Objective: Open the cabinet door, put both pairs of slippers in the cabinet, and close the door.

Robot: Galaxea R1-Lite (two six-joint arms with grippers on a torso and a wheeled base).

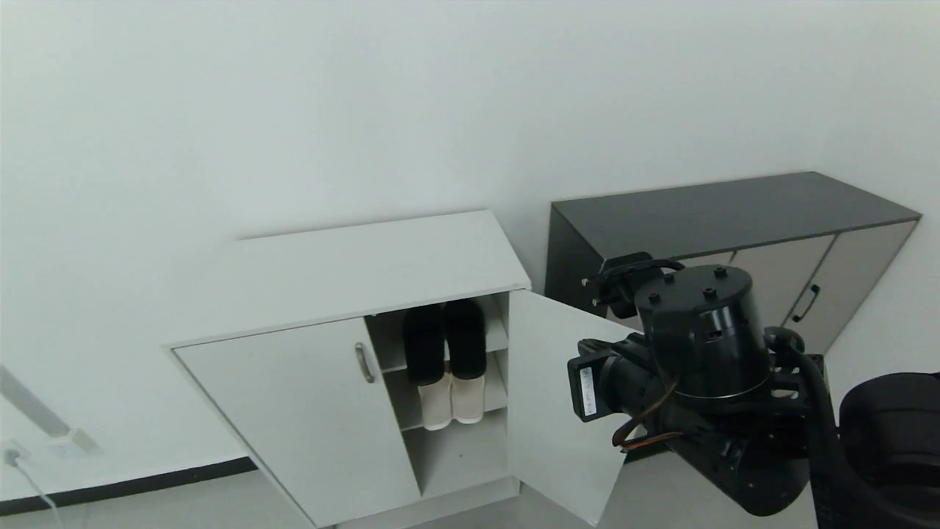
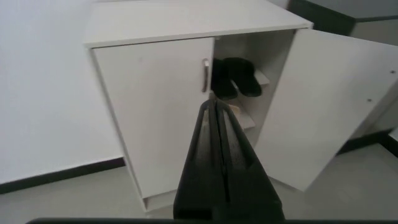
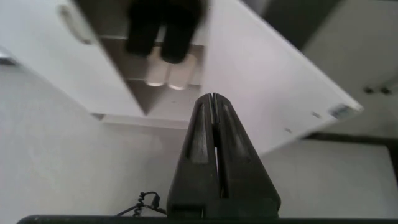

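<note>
Cabinet point(image 1: 367, 264): standing with right door point(image 1: 551, 397) hanging open, left door point(image 1: 294, 411) sitting closed. Lying inside: black slippers point(image 1: 463, 345) on the upper shelf, white slippers point(image 1: 452, 400) on the shelf just below. Facing the opening: left end effector point(image 2: 213, 104) and right end effector point(image 3: 212, 96), both pressing closed, gripping nothing.

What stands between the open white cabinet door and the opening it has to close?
Nothing visible does. The open white door hangs free, and the black slippers and cream slippers sit on the shelves inside.
</note>
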